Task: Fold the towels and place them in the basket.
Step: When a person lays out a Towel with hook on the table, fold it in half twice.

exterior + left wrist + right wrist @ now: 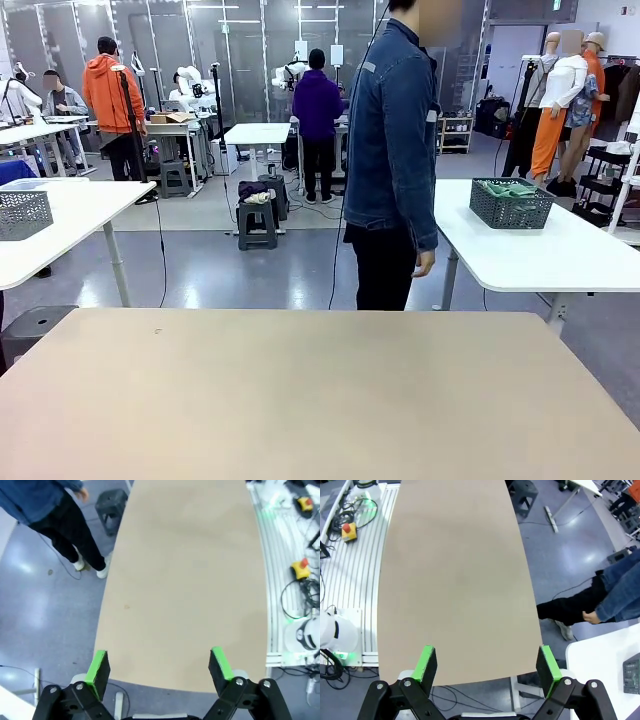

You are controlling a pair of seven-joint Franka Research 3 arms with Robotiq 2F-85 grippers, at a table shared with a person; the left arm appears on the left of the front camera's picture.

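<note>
The dark mesh basket (512, 205) stands on a white side table at the right, behind the person; a corner of the basket (632, 674) also appears in the right wrist view. A green towel (510, 188) lies bunched inside it. The pale blue-grey towel is out of view. My left gripper (159, 659) hangs open high above one end of the beige table (190, 580), nothing between its green pads. My right gripper (486, 654) is open too, above the other end of the beige table (455, 580).
A person in a denim jacket (392, 150) stands at the table's far edge, turned away, hand at the side. A paler grey mesh basket (22, 213) sits on a white table at the left. Cables and a red stop button (300, 569) lie along the rail.
</note>
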